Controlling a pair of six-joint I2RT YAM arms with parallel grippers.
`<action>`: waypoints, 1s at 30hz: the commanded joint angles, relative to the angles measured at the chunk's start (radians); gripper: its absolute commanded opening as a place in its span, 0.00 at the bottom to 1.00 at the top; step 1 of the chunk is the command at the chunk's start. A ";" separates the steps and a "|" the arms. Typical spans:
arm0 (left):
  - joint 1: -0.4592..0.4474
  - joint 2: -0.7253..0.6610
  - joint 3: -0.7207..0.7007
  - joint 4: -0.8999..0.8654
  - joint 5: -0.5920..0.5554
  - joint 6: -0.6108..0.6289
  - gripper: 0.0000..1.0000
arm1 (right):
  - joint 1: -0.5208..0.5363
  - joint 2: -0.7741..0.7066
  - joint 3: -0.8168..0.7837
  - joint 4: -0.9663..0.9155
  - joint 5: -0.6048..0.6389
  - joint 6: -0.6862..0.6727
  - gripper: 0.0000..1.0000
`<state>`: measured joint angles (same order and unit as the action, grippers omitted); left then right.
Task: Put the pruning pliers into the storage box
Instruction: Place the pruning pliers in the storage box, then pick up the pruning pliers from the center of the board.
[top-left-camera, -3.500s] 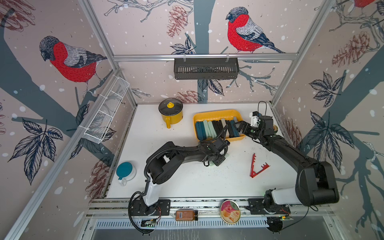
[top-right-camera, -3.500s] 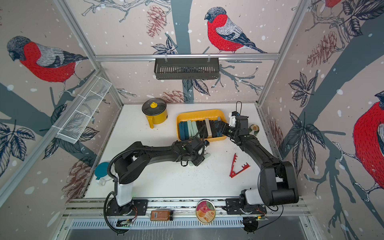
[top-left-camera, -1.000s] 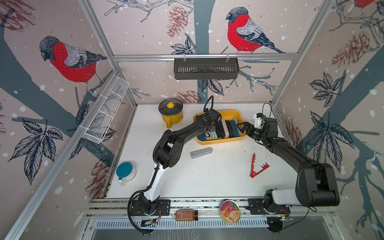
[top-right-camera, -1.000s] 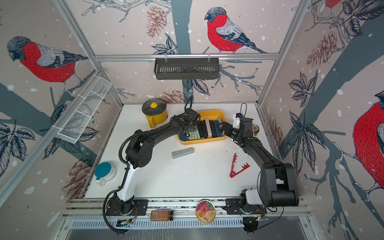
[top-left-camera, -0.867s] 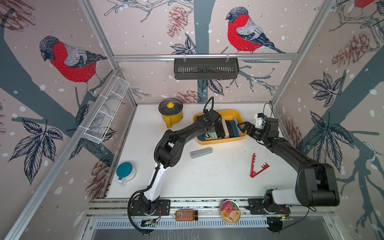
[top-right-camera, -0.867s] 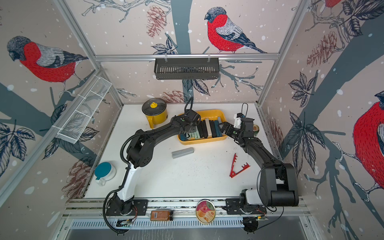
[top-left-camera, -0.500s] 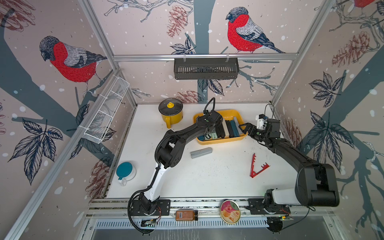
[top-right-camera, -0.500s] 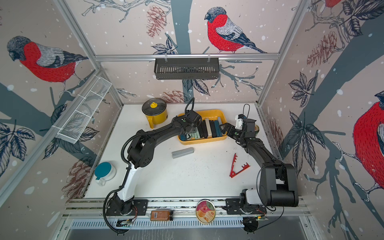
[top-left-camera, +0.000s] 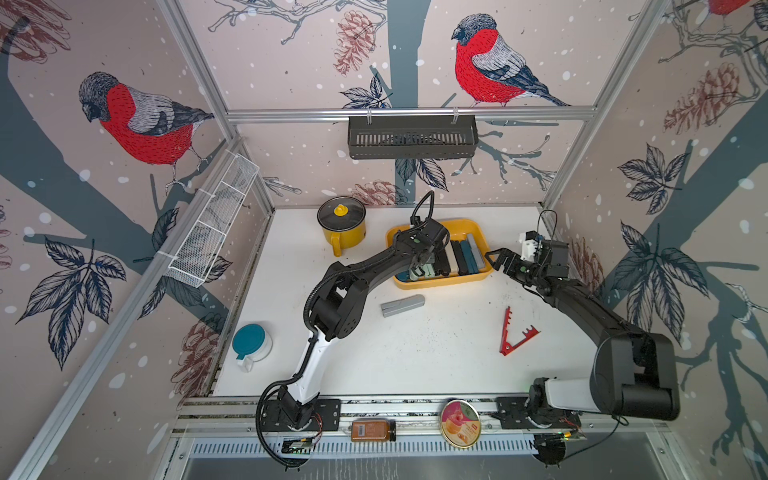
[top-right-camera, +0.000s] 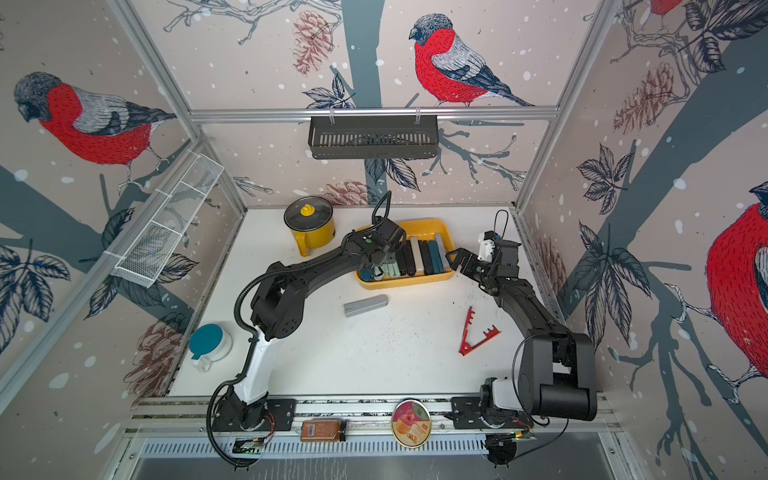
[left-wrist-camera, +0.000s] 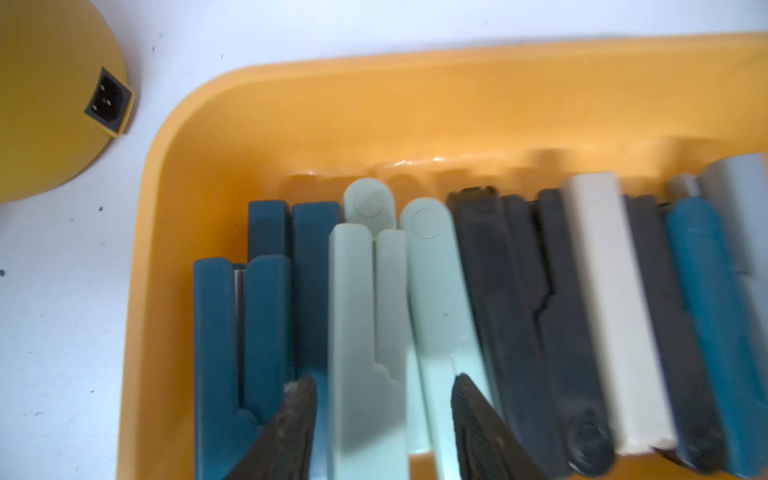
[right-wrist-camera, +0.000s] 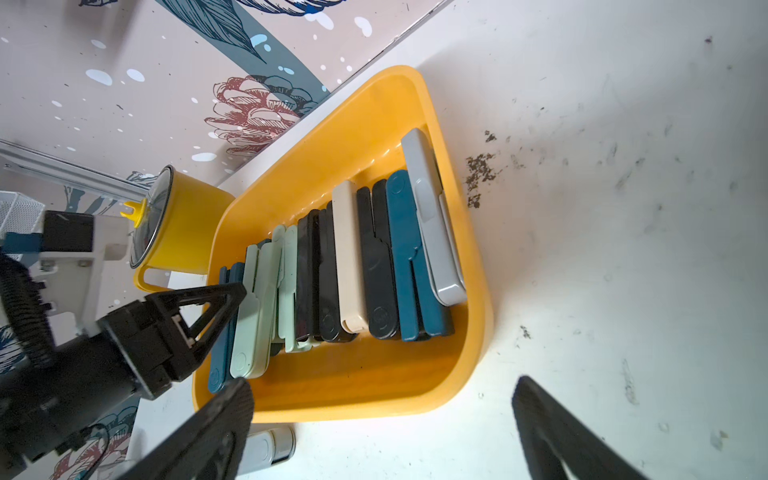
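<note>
Pliers (top-left-camera: 459, 258) in teal, mint, black, beige and grey lie packed side by side in the storage box (top-left-camera: 440, 283). The box is a shallow yellow tray standing toward the back of the white surface (top-left-camera: 415, 361), near the yellow lidded pot (top-left-camera: 341, 227).

The left gripper (left-wrist-camera: 382, 384) hangs over the left end of the box, and its fingers (left-wrist-camera: 291, 424) are parted and point down into the row. The mint pliers (left-wrist-camera: 365, 332) lie between them, resting among their neighbours in the box. A sliver of gap shows beside one finger, so the gripper is released rather than clenched on them.

The right gripper (right-wrist-camera: 382, 384) hovers low, just beside the right end of the box. It is spread wide and grasps nothing.

Two tools lie outside the box. The grey pliers (top-left-camera: 402, 305), folded shut, lie flat on the surface in front of the box and apart from it. The red V-shaped pliers (top-left-camera: 515, 332), splayed open with their teeth showing, lie farther forward and to the right, near the right arm.

A black slotted basket (top-left-camera: 411, 137) hangs on the back wall and a white wire basket (top-left-camera: 212, 224) on the left wall. A teal-lidded jug (top-left-camera: 251, 343) sits at the front left of the surface.
</note>
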<state>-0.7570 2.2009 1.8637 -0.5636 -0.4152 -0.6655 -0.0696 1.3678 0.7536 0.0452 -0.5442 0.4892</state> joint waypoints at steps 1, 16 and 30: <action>-0.015 -0.041 0.000 0.000 -0.048 0.032 0.59 | -0.006 -0.009 -0.004 0.001 0.005 -0.024 0.98; -0.071 -0.602 -0.702 0.373 0.158 0.352 0.96 | -0.031 -0.003 -0.012 -0.001 0.010 -0.028 0.98; -0.049 -0.612 -0.860 0.329 0.416 0.575 0.96 | -0.035 -0.023 -0.015 -0.025 0.033 -0.026 0.98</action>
<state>-0.8154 1.5776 1.0046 -0.2527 -0.0792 -0.1589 -0.1036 1.3567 0.7406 0.0277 -0.5220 0.4690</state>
